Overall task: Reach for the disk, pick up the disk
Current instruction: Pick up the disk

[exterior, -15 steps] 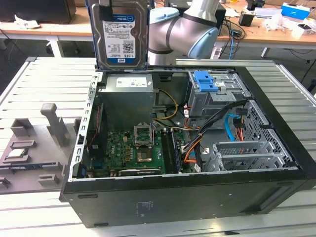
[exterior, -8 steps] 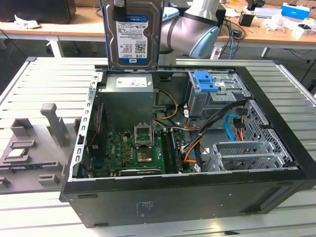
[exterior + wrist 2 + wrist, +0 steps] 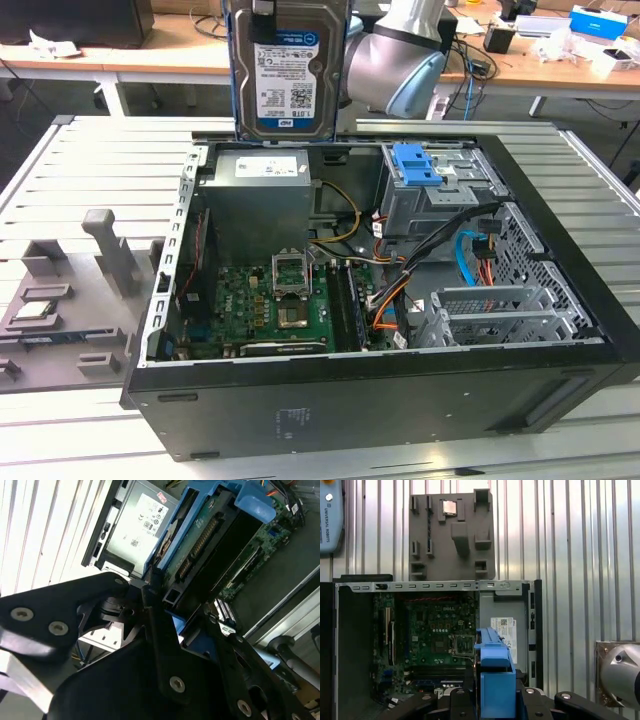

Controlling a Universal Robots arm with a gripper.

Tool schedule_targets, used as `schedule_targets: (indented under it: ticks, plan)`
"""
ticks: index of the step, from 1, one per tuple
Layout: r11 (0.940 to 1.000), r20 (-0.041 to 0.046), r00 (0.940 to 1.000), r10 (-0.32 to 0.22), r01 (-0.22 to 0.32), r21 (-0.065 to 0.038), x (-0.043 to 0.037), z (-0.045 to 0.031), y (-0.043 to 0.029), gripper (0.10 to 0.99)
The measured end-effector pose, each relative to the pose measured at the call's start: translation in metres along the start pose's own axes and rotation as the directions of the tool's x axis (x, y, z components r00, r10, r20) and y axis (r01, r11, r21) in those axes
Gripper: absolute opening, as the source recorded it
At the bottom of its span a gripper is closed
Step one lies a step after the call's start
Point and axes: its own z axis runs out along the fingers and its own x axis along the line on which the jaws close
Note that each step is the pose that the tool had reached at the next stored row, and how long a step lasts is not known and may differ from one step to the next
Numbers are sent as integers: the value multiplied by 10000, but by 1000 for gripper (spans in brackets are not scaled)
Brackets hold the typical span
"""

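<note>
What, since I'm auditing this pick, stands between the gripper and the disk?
Nothing visible does. In the first wrist view the gripper clamps the disk by its flat faces; the exterior view shows the disk upright in the air above the open computer case.

One disk, one arm, one slatted table. One open case, holding one motherboard, one power supply and one blue latch. One grey tray (one chip sits on it).
</note>
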Motion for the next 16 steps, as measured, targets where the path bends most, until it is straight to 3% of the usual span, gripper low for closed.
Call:
schedule_targets:
  ticks: [3,7,9,10,11,16]
  plan:
    - [10000,-1,10000,1,-1,-11,-2,-8,-163,365]
    - [10000,0,10000,0,0,-20,-3,-13,-272,365]
    - [10000,0,10000,0,0,-30,-4,-19,-387,365]
    - [10000,0,10000,0,0,-39,-5,-24,-485,365]
    - [10000,-1,10000,1,-1,-42,-6,-26,-525,365]
    - [10000,0,10000,1,-1,-43,-6,-27,-546,365]
